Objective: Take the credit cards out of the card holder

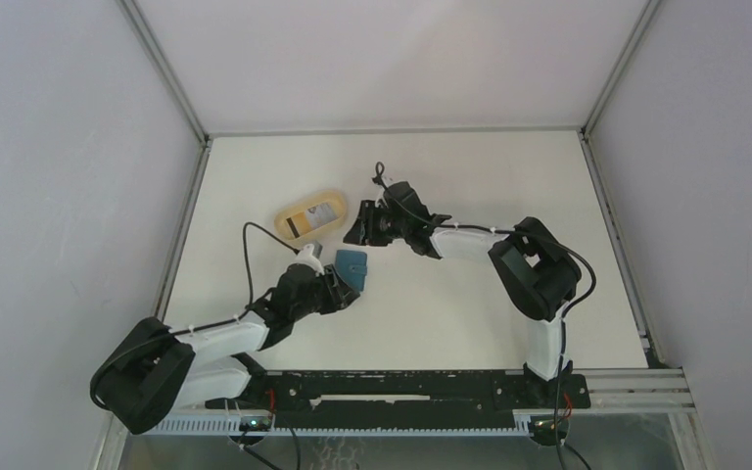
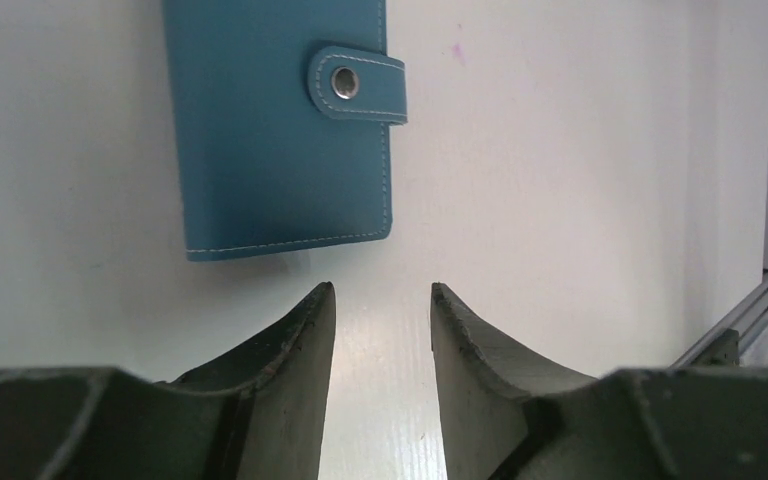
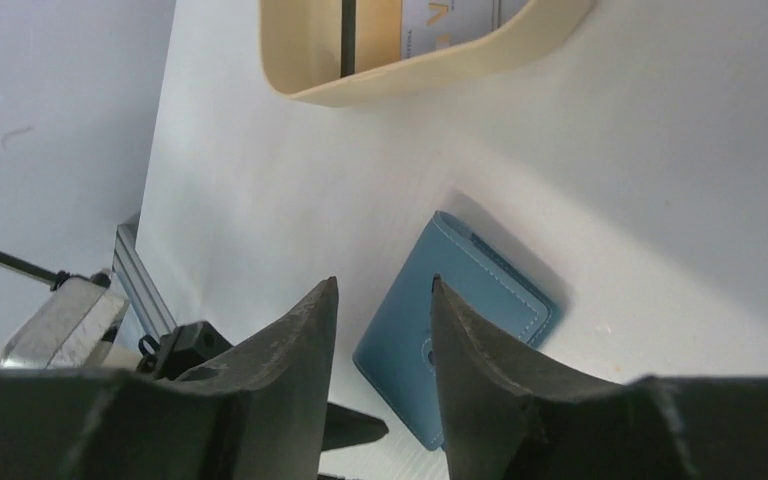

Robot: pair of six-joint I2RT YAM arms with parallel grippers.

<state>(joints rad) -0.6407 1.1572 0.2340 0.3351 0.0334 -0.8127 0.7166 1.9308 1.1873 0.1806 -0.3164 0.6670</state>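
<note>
The card holder (image 1: 352, 266) is a teal-blue wallet lying shut on the white table, its snap tab (image 2: 356, 84) fastened. My left gripper (image 1: 346, 292) hovers just short of its near edge, open with only bare table between the fingers, as the left wrist view (image 2: 382, 295) shows. My right gripper (image 1: 356, 233) hangs above the table between the wallet and the dish, open and empty (image 3: 384, 285); the wallet (image 3: 480, 310) lies below it. Credit cards (image 1: 311, 216), yellowish with a dark stripe, lie in the tan dish; the right wrist view also shows these cards (image 3: 435, 25).
The tan oval dish (image 1: 284, 225) sits left of the right gripper, behind the wallet; its wall (image 3: 440, 70) fills the top of the right wrist view. White walls enclose the table on three sides. A metal rail (image 1: 607, 377) runs along the near edge.
</note>
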